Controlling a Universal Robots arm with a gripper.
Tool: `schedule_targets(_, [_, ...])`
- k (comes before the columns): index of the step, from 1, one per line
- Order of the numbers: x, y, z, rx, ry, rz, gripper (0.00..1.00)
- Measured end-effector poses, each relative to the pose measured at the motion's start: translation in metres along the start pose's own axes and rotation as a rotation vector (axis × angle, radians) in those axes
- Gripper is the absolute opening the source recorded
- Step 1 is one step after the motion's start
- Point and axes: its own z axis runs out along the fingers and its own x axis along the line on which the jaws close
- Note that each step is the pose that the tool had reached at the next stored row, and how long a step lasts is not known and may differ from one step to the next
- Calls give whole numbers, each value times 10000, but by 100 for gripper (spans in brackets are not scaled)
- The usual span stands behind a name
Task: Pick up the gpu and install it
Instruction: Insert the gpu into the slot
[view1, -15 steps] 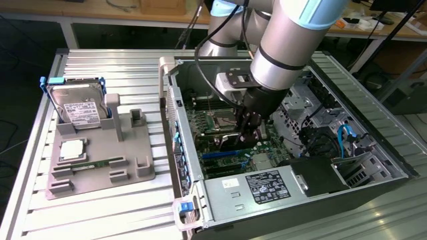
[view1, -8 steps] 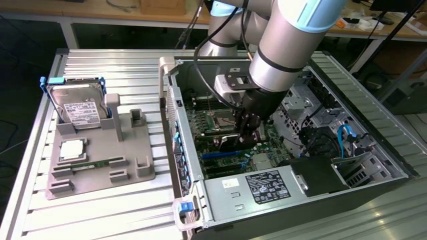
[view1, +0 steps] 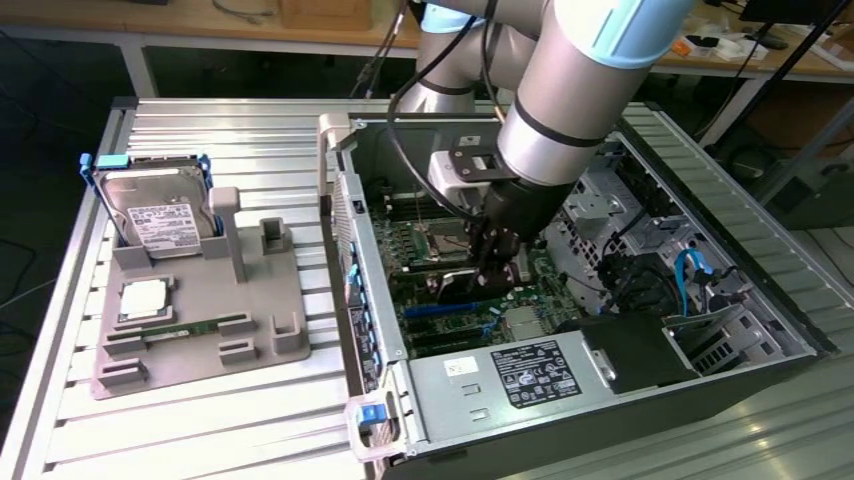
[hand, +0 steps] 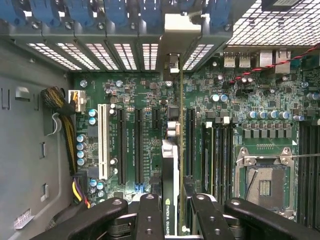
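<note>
**Tech A:** Scene ref., big items first?

**Tech B:** Slatted table (view1: 200, 440). On it, PC case (view1: 342, 200) on its side, panel off. Arm (view1: 587, 90) reaches down into the open case, over the mobo (hand: 240, 100).

**Tech A:** Pos. of gpu?

**Tech B:** The gpu (hand: 170, 175) is inside the case, on edge, directly below the gripper (hand: 175, 206). No offset to either side: the card runs straight out from between the fingers.

**Tech A:** Jaw state?

**Tech B:** Closed to a narrow gap on the gpu, one finger on each face, gripping near the end away from the rear wall.

**Tech A:** Long axis?

**Tech B:** Parallel w/ the expansion slots (hand: 138, 145) and pointing at the rear wall. This is the controlling relation: the card needs to line up w/ one slot along its full length. In the wrist view it sits between two black slots that are in plain sight. The card hides whatever lies directly under it.

**Tech A:** Bracket end?

**Tech B:** Bracket (hand: 181, 32) is at the rear wall, among the blue slot-cover clips (hand: 117, 10), approx. in line w/ the card.

**Tech A:** Seated?

**Tech B:** Can't tell. Edge connector not visible. My judgement: card is at or just above the slot, insertion step in hand.
</note>
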Motion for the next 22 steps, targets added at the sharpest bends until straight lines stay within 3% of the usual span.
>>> schedule_targets(5, [3,-3,77,0,-1,-1,27])
schedule_targets(22, [-9,58,87,0,-25,-1,27])
